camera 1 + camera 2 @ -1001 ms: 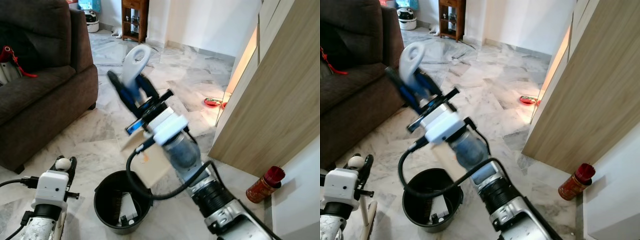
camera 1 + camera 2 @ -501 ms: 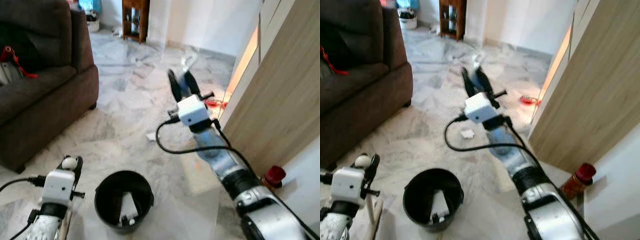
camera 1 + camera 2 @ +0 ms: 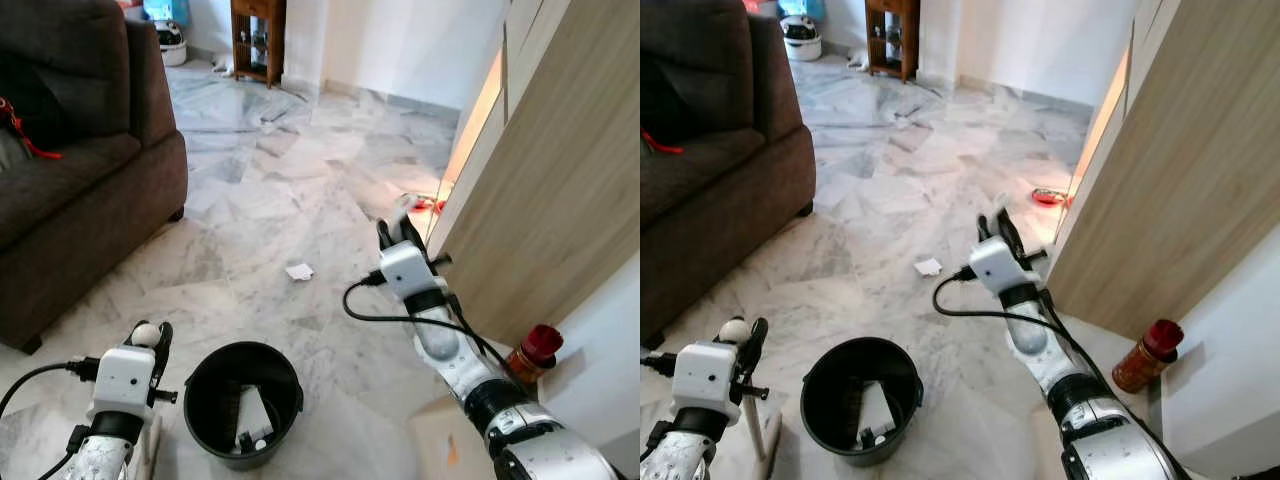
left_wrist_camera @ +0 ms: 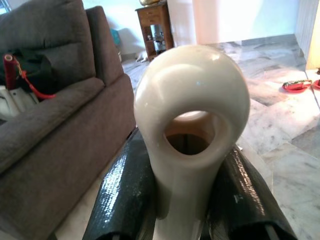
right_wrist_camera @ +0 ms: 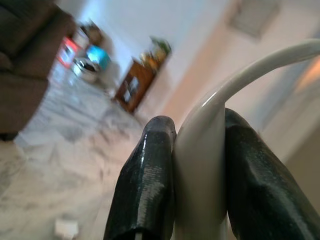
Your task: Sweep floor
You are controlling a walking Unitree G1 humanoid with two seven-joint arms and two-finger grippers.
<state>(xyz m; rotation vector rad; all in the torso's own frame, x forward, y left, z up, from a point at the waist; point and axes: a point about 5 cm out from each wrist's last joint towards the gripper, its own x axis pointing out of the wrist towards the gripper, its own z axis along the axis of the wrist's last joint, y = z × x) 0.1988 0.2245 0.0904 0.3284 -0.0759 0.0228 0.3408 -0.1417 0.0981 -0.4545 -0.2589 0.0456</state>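
Left gripper [image 4: 187,200], nearest, fingers [image 4: 120,200] pinching a cream ring-topped handle [image 4: 192,120]. Black bucket [image 3: 205,385] holding white scraps. Right gripper [image 5: 192,185] fingers clamp a white handle [image 5: 200,165]. Paper scrap [image 3: 298,271] on marble floor [image 3: 260,190] beyond.

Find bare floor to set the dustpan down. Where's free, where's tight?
Free: wide marble between the sofa and the wooden panel, apart from one paper scrap. Tight: near the black bin, between left claw and right arm, and by the red can.
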